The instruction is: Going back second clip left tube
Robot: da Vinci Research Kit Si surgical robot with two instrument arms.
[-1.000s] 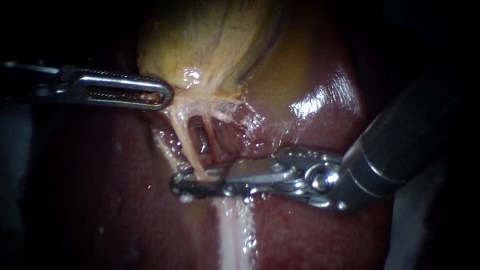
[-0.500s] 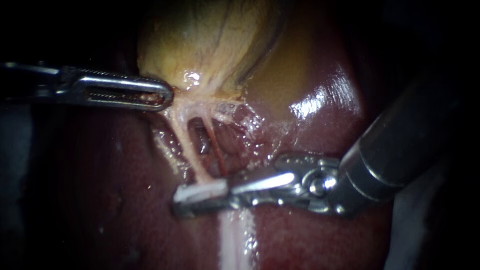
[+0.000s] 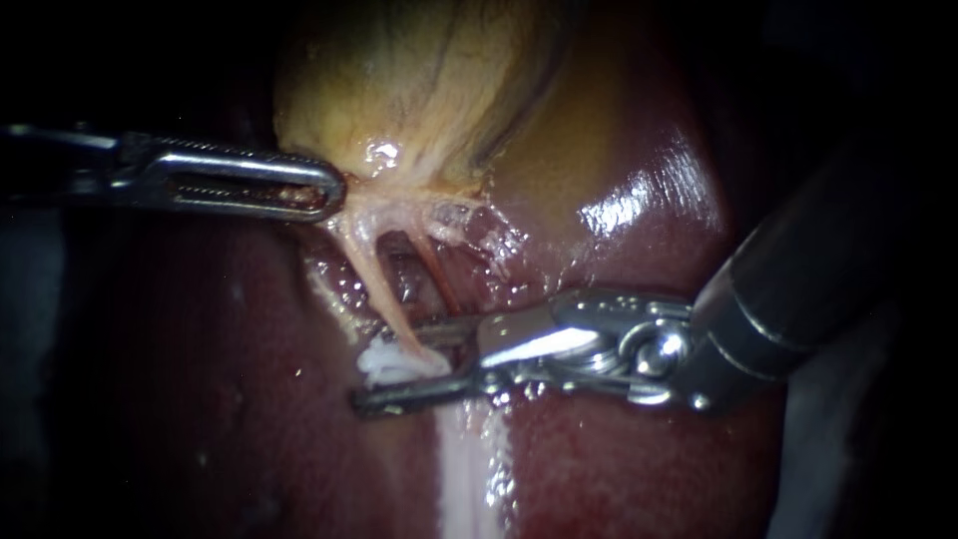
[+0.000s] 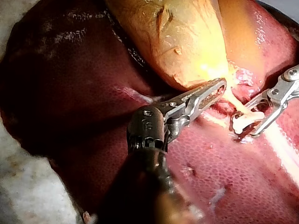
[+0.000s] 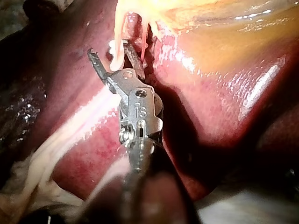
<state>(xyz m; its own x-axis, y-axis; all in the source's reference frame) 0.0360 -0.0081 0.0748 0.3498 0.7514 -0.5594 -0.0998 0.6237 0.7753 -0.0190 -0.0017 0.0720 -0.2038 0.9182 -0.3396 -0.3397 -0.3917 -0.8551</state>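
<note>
the white clip (image 3: 397, 359) sits low on the left tube (image 3: 371, 279), by the liver (image 3: 619, 459). my right instrument (image 3: 394, 373) has open jaws around it; backing away is left. my left instrument (image 3: 324, 190) grips the gallbladder (image 3: 419, 90).

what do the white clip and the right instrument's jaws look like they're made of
The clip looks like white plastic: opaque, dull, with no metallic glint; hard to be sure. The right instrument, jaws open around it, looks like polished steel: silvery grey with bright highlights.
</note>
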